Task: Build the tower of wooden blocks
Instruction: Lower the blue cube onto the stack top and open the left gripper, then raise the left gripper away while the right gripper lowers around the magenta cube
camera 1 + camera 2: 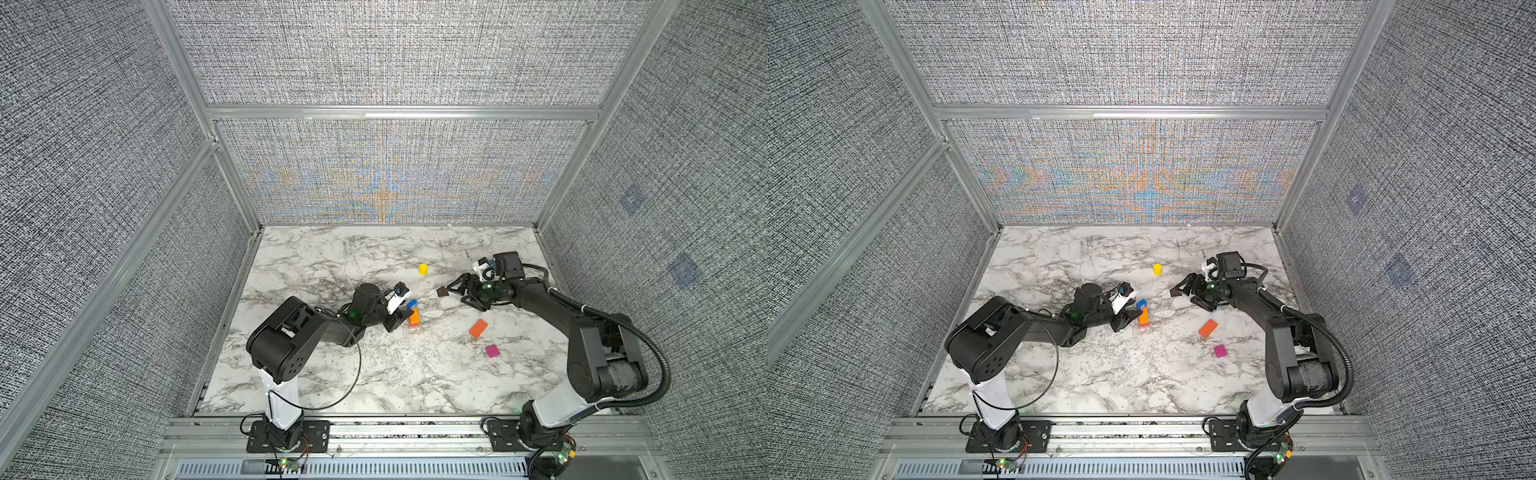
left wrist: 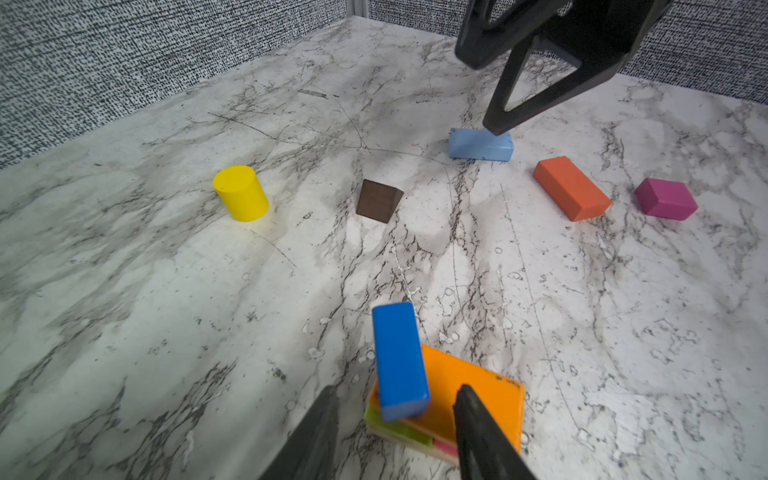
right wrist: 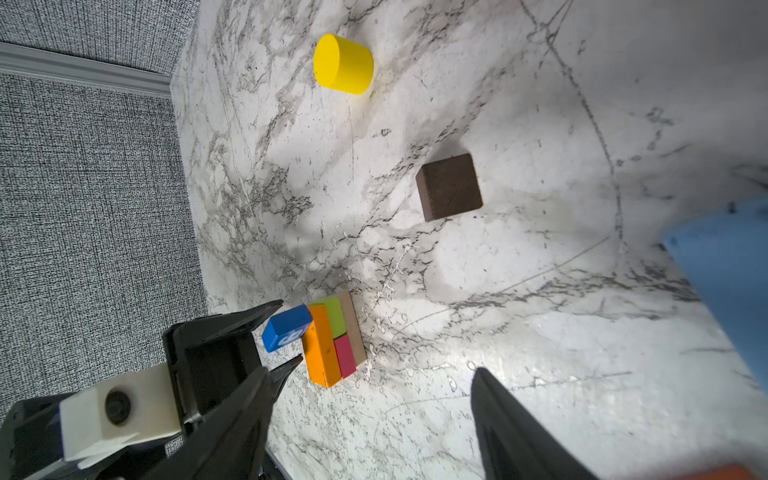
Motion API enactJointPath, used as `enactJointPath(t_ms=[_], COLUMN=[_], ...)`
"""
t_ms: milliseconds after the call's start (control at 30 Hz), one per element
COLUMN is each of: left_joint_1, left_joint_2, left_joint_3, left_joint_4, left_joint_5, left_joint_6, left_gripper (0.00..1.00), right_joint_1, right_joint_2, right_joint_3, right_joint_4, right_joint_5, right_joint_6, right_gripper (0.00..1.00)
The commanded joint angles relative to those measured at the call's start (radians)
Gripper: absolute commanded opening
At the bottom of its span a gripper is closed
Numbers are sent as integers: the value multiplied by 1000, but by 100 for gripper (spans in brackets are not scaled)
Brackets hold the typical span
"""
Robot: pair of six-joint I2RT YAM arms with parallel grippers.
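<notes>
One blue block (image 2: 397,349) we see askew atop tower (image 2: 465,370), long axis running away from left tool (image 2: 397,387), jaws spread.

Light: bright, even, overhead.
Shadows: soft, under my right gripper (image 1: 456,294), beside the dark brown piece (image 3: 449,187).
Glare: marble table (image 3: 415,415) between my right jaws.
Blur: my left fingers (image 2: 316,436), close up.
Moiré: fabric wall (image 1: 386,183) beyond both jaws.
</notes>
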Motion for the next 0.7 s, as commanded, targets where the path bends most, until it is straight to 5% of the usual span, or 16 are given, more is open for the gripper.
enactJointPath(t_ms=[0,267,333,467,667], left_joint_1=[0,0,0,0,0], left_joint_2=[-23,-151,-199,-298,-415], left_joint_3=[-7,-67,-85,-103,14], left_joint_4=[19,34,37,-10,-386], left_joint_5=[-19,-81,-99,-153,-301], left_joint_6=[9,-11,-26,-77,-185], left_gripper=[56,84,98,99,99], right_joint_1=[0,0,2,-1,-2], right_joint_2=[-17,-100,-136,-208,-325], right_joint_3=[10,9,5,-29,-126], right_joint_4=[-42,-135,-187,-272,-341], right_joint_5=[27,78,113,166,218], right_joint_6=[-25,-51,-71,-114,-150], right_gripper=[79,81,81,81,80])
